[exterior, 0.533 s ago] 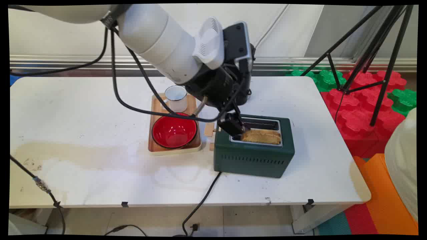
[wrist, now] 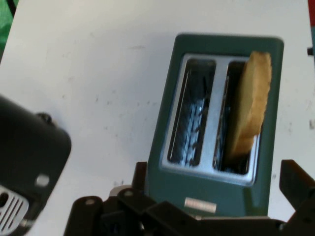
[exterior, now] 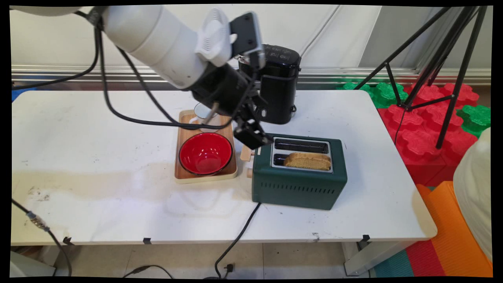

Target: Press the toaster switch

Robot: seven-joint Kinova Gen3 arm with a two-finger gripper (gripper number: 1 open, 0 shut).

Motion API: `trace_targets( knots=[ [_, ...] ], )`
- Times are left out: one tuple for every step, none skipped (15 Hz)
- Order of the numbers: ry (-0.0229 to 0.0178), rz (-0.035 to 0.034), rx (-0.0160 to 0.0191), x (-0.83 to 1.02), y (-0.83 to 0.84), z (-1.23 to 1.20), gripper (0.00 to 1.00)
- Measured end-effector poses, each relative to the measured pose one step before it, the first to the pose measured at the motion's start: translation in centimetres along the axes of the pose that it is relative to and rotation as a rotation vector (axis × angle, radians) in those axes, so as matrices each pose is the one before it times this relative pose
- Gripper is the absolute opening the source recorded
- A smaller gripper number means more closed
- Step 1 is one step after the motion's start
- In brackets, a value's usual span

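Since half a second ago my gripper [exterior: 253, 137] has pulled back up and to the left, off the toast [exterior: 307, 160] and out past the green toaster's [exterior: 298, 184] left end. It now hangs just above that top left corner, over the gap between the toaster and the wooden tray [exterior: 183, 131]. From the hand view I see one finger [wrist: 295, 183] standing wide at the right edge with nothing between the fingers, so I read the jaws as spread apart and empty.

The toast sits in the near slot, sticking up above the rim; the far slot [exterior: 301, 146] is bare. On the tray, the red bowl [exterior: 205, 153] lies just left of my gripper, and a white mug [exterior: 202, 114] behind it is mostly hidden by the arm. Close behind the toaster stands a black appliance [exterior: 277, 88], crowding the room at the back. Right of the toaster the white table [exterior: 98, 149] runs bare to its edge, and the front strip is bare but for the toaster's cord [exterior: 239, 232].
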Motion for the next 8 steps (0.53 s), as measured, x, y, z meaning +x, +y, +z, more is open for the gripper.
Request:
trace_targets(
  knots=[
    [-0.00542, -0.00566, -0.00009, -0.542, -0.195, -0.335, 1.00],
    [-0.00588, -0.00434, -0.00094, -0.460, -0.137, -0.239, 1.00],
    [-0.00551, -0.00353, -0.00153, -0.444, -0.125, -0.214, 1.00],
    [-0.00482, -0.00255, -0.00152, -0.347, -0.083, -0.146, 1.00],
    [-0.00597, -0.00361, -0.00243, -0.496, -0.115, -0.199, 1.00],
    [-0.00413, -0.00254, -0.00199, -0.313, -0.061, -0.098, 1.00],
    [-0.00511, -0.00314, -0.00279, -0.426, -0.076, -0.140, 1.00],
    [-0.00342, -0.00208, -0.00216, -0.260, -0.037, -0.064, 1.00]
  ],
)
